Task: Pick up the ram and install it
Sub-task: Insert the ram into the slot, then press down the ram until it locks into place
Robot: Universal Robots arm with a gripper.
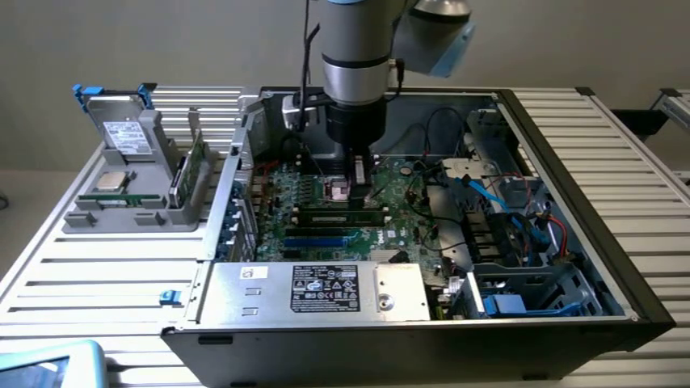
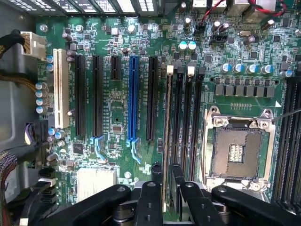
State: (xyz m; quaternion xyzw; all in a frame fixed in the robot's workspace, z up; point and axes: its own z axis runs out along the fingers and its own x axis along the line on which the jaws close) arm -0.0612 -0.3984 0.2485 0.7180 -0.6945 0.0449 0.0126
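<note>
Over the memory slots (image 2: 188, 122), you are holding the hand (image 2: 167, 176) slightly open astride the ram (image 2: 166, 127), lengthwise in its slot.

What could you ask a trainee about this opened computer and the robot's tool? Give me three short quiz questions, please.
1. True or false: the processor socket on the motherboard holds no chip.
2. One long expansion slot stands out among the black ones. Its colour: A red, B blue, C yellow.
3. Fill in: the tool is down at the ___, which stands in a memory slot.

Key: 1 true; 2 B; 3 ram.
</note>
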